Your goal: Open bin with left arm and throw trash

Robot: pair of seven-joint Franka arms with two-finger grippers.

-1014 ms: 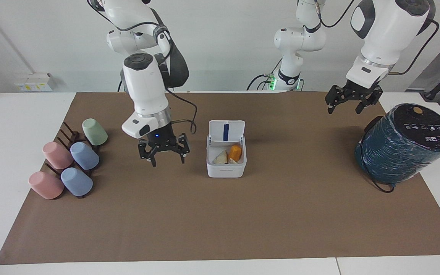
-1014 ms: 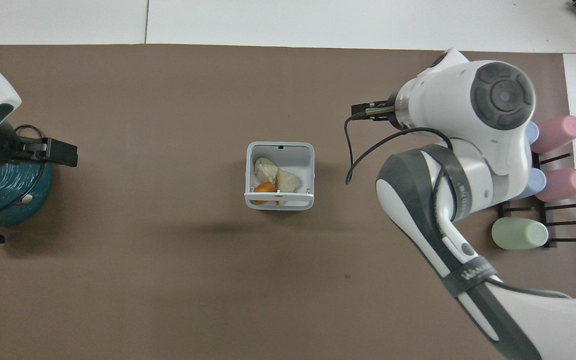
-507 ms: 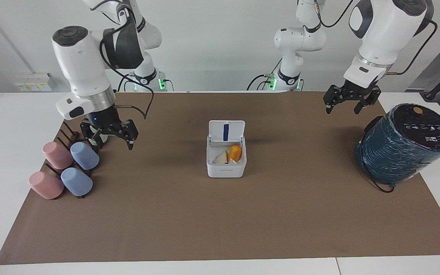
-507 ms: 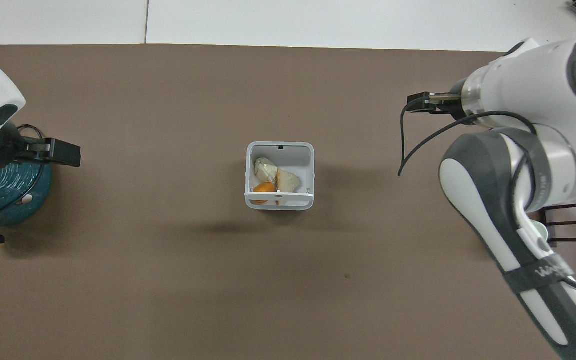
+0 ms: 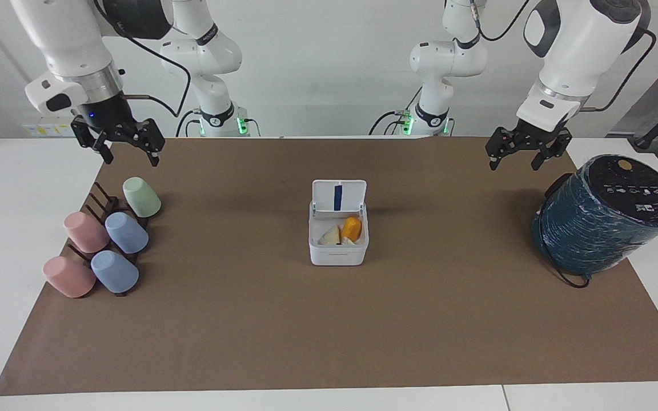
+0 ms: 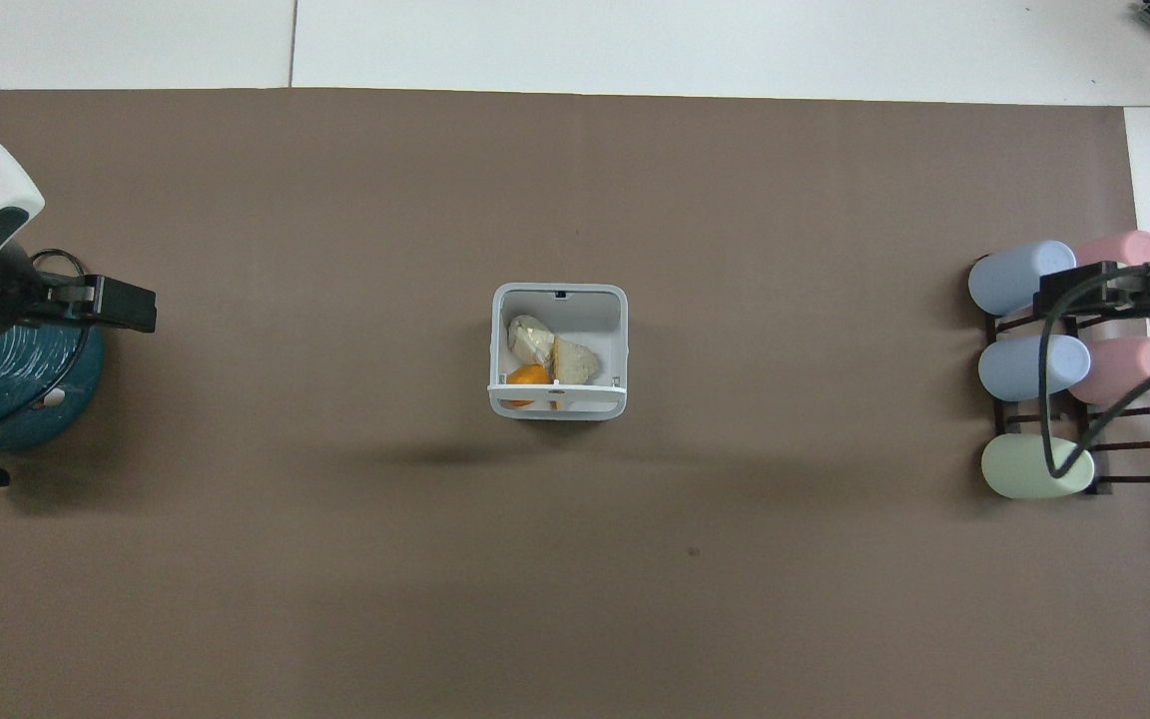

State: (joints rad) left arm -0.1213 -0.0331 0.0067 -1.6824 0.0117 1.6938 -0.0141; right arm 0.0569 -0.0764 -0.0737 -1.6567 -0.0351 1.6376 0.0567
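While bin [image 5: 338,231] sits mid-mat, lid up, trash [image 5: 345,232] inside: left gripper [image 5: 521,155] raised beside teal cylinder [image 5: 606,214], fingers wide, empty; right gripper [image 5: 124,149] raised near cups [image 5: 106,237], fingers wide, empty.

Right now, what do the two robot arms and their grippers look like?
Both arms have glossy white rounded shells with dark grey joint caps and bands, and a silver ring at the wrist. A black cable loops along each forearm. The left gripper and right gripper are black, skeletal two-finger linkages. A small blue light glows above the right one; green lights show at both bases.
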